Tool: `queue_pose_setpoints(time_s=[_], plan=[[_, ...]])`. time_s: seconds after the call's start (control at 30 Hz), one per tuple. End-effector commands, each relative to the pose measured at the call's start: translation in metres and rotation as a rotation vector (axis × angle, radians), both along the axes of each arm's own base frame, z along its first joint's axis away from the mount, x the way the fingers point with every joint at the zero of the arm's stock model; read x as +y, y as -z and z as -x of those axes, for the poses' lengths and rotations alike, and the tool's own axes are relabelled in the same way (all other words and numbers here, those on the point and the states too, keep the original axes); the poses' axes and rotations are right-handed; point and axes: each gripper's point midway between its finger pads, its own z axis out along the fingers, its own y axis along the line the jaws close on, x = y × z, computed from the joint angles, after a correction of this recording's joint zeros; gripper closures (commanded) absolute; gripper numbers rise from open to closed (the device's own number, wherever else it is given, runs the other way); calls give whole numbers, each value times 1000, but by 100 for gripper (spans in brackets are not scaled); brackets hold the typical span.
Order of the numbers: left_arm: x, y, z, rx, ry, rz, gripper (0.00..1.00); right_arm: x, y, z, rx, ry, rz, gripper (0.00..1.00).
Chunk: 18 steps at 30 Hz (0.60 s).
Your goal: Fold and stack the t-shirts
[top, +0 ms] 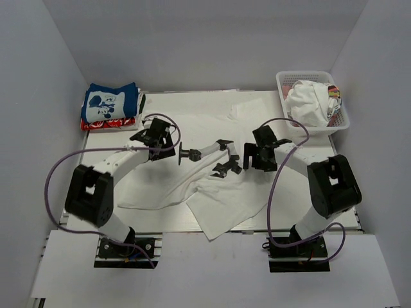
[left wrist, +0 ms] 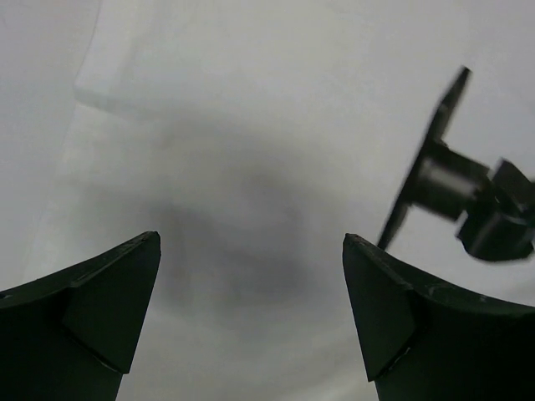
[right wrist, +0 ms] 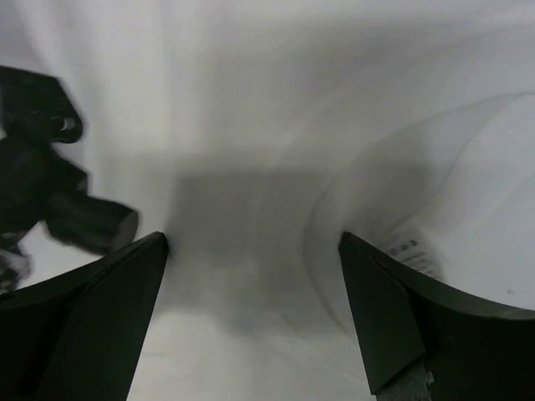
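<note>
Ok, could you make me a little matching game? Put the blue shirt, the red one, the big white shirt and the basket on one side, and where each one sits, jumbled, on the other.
Things:
1. blue t-shirt
2. red patterned t-shirt
3. large white t-shirt
4. basket

Places:
A. spread out and rumpled in the middle
B. far right
C. folded, far left, uppermost
D. folded, far left, beneath the blue one

Pairs: 1-C, 2-D, 3-A, 4-B

overhead, plus wrist views close over t-shirt (top: 218, 199)
</note>
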Motion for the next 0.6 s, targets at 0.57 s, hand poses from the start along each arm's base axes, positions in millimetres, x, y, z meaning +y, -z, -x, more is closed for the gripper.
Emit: queue_pose_setpoints(time_s=[0.57], plan=[[1,65,-132,84,60,76,0,-73,16,-128,54,31,366,10]])
